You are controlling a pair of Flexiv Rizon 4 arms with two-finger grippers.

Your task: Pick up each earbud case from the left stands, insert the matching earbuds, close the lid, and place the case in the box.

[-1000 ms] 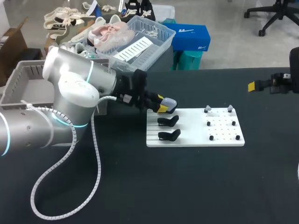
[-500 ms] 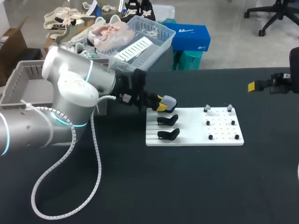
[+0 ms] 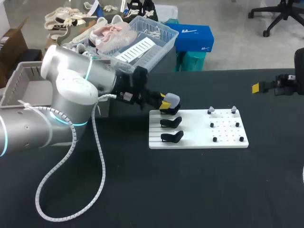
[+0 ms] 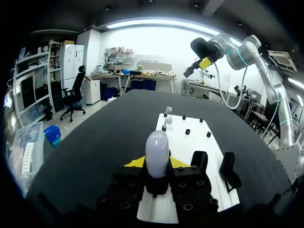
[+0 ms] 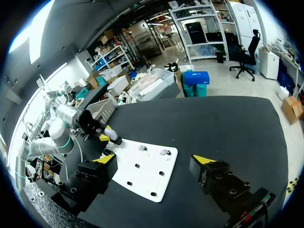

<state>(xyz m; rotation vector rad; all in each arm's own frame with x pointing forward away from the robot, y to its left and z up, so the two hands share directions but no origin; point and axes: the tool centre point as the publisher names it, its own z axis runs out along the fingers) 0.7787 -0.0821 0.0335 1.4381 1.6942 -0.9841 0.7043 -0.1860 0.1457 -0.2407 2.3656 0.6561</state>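
Left claw (image 3: 166,105) sits just left of centre in the head view, its yellow-tipped fingers clamped from both sides on a pale lilac-grey oval earbud case (image 3: 172,100). The case stands upright between them over the top left corner of a flat white rectangular board (image 3: 199,140). Directly beneath the case shows a black curved stand (image 3: 171,111); whether the two touch cannot be told. Two more black curved stands (image 3: 171,123) follow in a row down the board's left side. Two small grey earbuds (image 3: 211,111) perch on pegs at the board's upper right. At the frame's right edge, well apart, the right claw (image 3: 257,87) hangs with fingers spread wide. A grey slatted box (image 3: 19,78) stands at the far left beside the black bench (image 3: 190,190).
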